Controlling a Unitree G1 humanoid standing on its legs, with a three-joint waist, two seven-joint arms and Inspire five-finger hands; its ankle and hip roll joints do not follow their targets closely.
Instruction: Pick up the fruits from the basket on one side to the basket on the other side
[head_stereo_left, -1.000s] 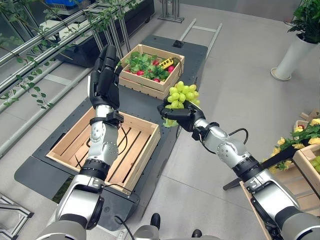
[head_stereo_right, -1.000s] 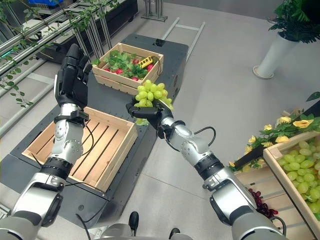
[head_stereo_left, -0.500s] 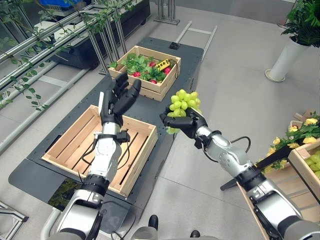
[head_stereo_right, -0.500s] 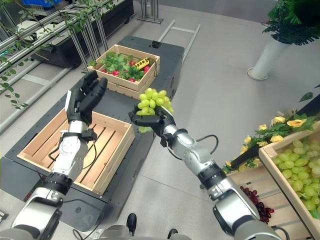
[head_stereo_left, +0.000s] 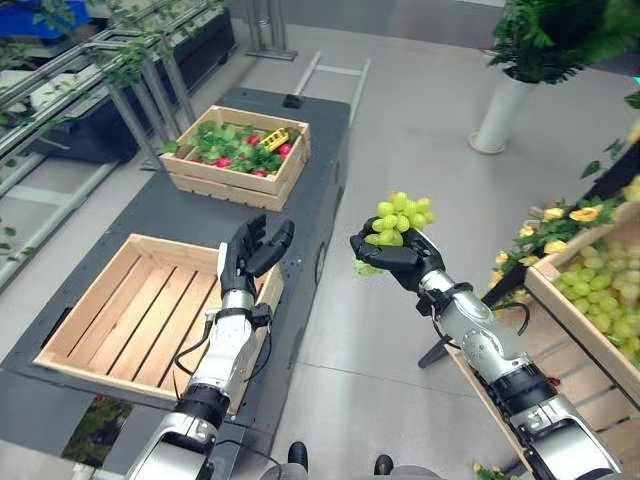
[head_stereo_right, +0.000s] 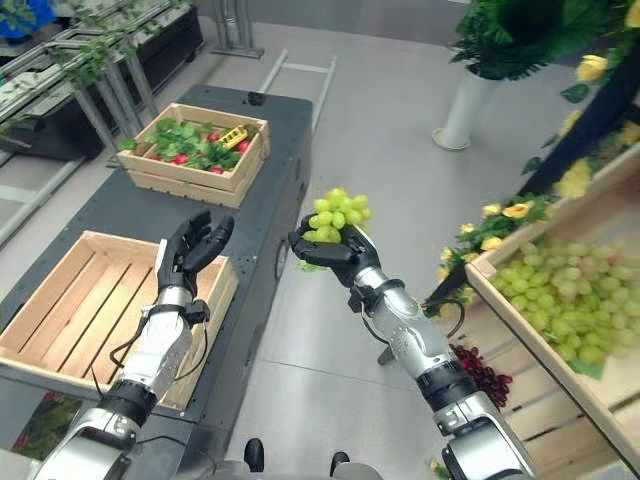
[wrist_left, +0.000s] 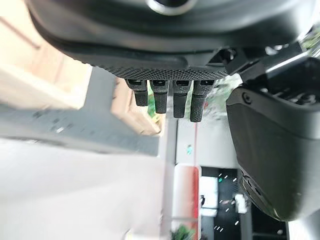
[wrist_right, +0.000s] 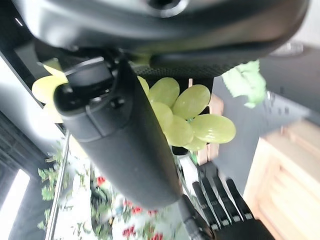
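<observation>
Nearest on the left, an empty wooden crate sits on a dark platform. The left hand stands raised over the crate's right rim, fingers straight and spread, holding nothing. To its right, above the bare floor, the right hand cups a bunch of green grapes from below, fingers curled around it so it rides upright. Farther back, a second crate holds leaves and red fruit. At the right edge, a bin of grapes likely serves as the destination.
</observation>
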